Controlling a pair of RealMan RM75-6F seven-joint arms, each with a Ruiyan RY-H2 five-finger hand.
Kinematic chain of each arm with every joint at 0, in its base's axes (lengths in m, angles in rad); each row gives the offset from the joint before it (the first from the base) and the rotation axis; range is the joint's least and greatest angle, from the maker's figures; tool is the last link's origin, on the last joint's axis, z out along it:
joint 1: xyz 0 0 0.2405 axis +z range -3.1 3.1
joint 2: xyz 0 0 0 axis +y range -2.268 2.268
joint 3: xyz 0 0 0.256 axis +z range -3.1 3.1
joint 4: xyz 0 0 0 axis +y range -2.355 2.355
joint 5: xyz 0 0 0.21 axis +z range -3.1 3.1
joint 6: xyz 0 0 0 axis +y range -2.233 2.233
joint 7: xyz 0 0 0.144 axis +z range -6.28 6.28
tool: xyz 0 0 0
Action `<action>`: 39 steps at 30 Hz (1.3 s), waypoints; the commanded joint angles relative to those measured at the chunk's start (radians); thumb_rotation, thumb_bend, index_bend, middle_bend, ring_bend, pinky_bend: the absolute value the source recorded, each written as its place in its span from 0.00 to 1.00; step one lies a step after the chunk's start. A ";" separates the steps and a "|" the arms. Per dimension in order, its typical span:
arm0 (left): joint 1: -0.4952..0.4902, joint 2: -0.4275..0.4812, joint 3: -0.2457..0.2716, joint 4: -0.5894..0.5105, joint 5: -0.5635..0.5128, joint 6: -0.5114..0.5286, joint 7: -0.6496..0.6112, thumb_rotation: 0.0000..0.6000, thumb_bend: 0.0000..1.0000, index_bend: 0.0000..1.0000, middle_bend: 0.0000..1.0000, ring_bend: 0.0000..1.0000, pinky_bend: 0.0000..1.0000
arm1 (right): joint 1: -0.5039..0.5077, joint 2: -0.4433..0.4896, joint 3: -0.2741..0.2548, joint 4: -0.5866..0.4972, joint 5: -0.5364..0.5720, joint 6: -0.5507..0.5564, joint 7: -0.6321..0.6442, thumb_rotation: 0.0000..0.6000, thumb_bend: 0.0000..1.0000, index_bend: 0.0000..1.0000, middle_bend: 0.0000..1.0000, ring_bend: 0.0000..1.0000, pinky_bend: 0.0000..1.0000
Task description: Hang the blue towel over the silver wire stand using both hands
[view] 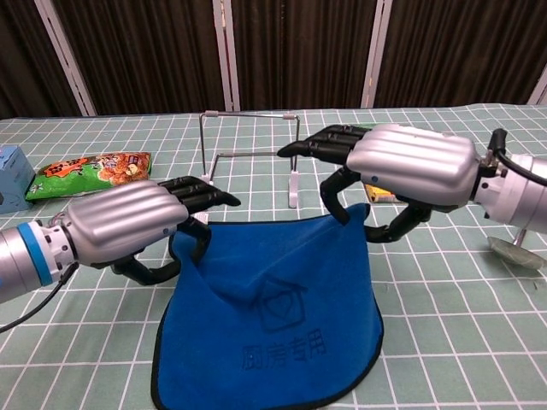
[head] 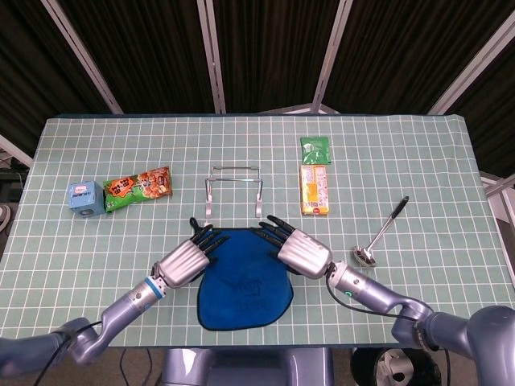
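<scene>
Left hand (view: 128, 226): pinches the towel's (view: 269, 329) left top corner, lifted off the desk (head: 418, 169).
Right hand (view: 410, 175): pinches the right top corner, held higher.
Towel: hangs between and below both hands, lower edge on the desk.
Stand (view: 252, 154): just beyond the fingertips, between the hands, apart from the towel.
Chest view: shows thumbs curled under the cloth.
Head view: hides the thumbs; shows the ladle (head: 382, 232) right of the right hand.

Towel (view: 269, 325) top corners hidden under both hands; near hem cut off by chest view's bottom edge. Ladle (view: 515, 249) mostly behind right hand (view: 410, 175). Snack pack print too small to read.
</scene>
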 commanded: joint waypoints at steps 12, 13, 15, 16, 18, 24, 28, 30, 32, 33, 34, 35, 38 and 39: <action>0.009 0.098 -0.157 -0.088 -0.039 0.187 0.001 1.00 0.53 0.79 0.00 0.00 0.00 | 0.039 0.145 0.192 -0.217 0.164 -0.046 -0.103 1.00 0.61 0.61 0.00 0.00 0.00; 0.006 0.099 -0.174 -0.086 -0.046 0.197 0.020 1.00 0.53 0.79 0.00 0.00 0.00 | 0.045 0.150 0.208 -0.229 0.181 -0.056 -0.109 1.00 0.61 0.61 0.00 0.00 0.00; 0.000 0.098 -0.201 -0.093 -0.069 0.201 0.039 1.00 0.53 0.79 0.00 0.00 0.00 | 0.058 0.160 0.241 -0.245 0.213 -0.075 -0.122 1.00 0.61 0.61 0.00 0.00 0.00; -0.003 0.099 -0.210 -0.096 -0.078 0.198 0.043 1.00 0.53 0.79 0.00 0.00 0.00 | 0.063 0.163 0.250 -0.249 0.223 -0.082 -0.128 1.00 0.61 0.61 0.00 0.00 0.00; -0.015 0.099 -0.239 -0.103 -0.101 0.195 0.052 1.00 0.53 0.79 0.00 0.00 0.00 | 0.079 0.166 0.278 -0.249 0.255 -0.105 -0.143 1.00 0.61 0.61 0.00 0.00 0.00; -0.061 0.095 -0.319 -0.097 -0.166 0.176 0.121 1.00 0.53 0.79 0.00 0.00 0.00 | 0.127 0.163 0.353 -0.224 0.344 -0.167 -0.170 1.00 0.61 0.61 0.00 0.00 0.00; -0.081 0.091 -0.363 -0.098 -0.238 0.152 0.166 1.00 0.53 0.79 0.00 0.00 0.00 | 0.160 0.162 0.395 -0.211 0.420 -0.226 -0.177 1.00 0.61 0.61 0.00 0.00 0.00; -0.095 0.087 -0.382 -0.080 -0.270 0.142 0.178 1.00 0.53 0.79 0.00 0.00 0.00 | 0.180 0.153 0.412 -0.194 0.457 -0.255 -0.189 1.00 0.61 0.61 0.00 0.00 0.00; -0.107 0.080 -0.393 -0.055 -0.288 0.135 0.178 1.00 0.53 0.79 0.00 0.00 0.00 | 0.196 0.137 0.422 -0.166 0.485 -0.275 -0.198 1.00 0.61 0.61 0.00 0.00 0.00; -0.113 0.076 -0.398 -0.039 -0.298 0.130 0.174 1.00 0.53 0.79 0.00 0.00 0.00 | 0.204 0.128 0.425 -0.149 0.496 -0.283 -0.201 1.00 0.61 0.61 0.00 0.00 0.00; -0.118 0.073 -0.402 -0.029 -0.303 0.128 0.170 1.00 0.53 0.79 0.00 0.00 0.00 | 0.210 0.121 0.428 -0.135 0.503 -0.287 -0.202 1.00 0.61 0.61 0.00 0.00 0.00; -0.124 0.067 -0.408 -0.013 -0.311 0.127 0.162 1.00 0.53 0.79 0.00 0.00 0.00 | 0.218 0.111 0.432 -0.115 0.510 -0.292 -0.200 1.00 0.61 0.61 0.00 0.00 0.00; -0.141 0.054 -0.415 0.028 -0.317 0.131 0.139 1.00 0.53 0.79 0.00 0.00 0.00 | 0.232 0.095 0.435 -0.070 0.515 -0.298 -0.180 1.00 0.61 0.61 0.00 0.00 0.00; -0.146 0.052 -0.416 0.040 -0.317 0.132 0.136 1.00 0.53 0.79 0.00 0.00 0.00 | 0.236 0.092 0.434 -0.057 0.512 -0.299 -0.172 1.00 0.61 0.61 0.00 0.00 0.00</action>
